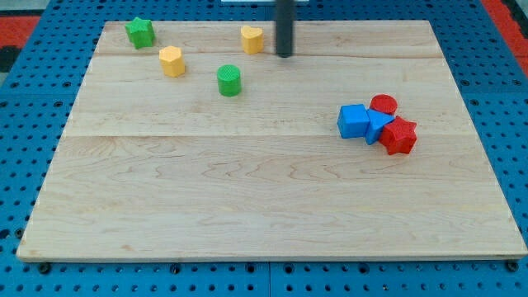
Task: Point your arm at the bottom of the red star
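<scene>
The red star (399, 136) lies at the view's right on the wooden board (247, 198). It touches a blue block (379, 125), with a blue cube (353, 121) to its left and a red cylinder (383, 105) above. My tip (285, 55) is near the view's top centre, just right of a yellow heart block (252, 39) and far up-left of the red star.
A green star (140, 32) sits at the top left. A yellow hexagon block (172, 61) and a green cylinder (229, 80) lie below and right of it. Blue pegboard (25, 124) surrounds the board.
</scene>
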Available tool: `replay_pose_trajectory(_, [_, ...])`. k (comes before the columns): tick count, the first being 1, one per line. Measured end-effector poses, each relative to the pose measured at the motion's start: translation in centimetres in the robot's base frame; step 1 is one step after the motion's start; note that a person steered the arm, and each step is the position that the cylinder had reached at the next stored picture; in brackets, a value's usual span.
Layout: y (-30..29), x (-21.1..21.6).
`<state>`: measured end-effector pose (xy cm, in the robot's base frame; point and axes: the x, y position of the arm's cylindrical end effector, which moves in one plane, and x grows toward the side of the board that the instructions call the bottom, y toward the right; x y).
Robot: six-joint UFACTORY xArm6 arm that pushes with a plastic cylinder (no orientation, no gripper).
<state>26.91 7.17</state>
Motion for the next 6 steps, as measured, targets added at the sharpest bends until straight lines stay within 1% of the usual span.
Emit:
replay_pose_trajectory(1, [12.0,1.7])
replay_pose_trajectory(2, [20.8,9.3])
replay_pose_trajectory(3, [18.1,20.1])
replay_pose_trajectory(4, [10.0,27.2])
replay_pose_trajectory(5, [8.8,25.0])
replay_pose_trajectory(6, [13.4,20.5])
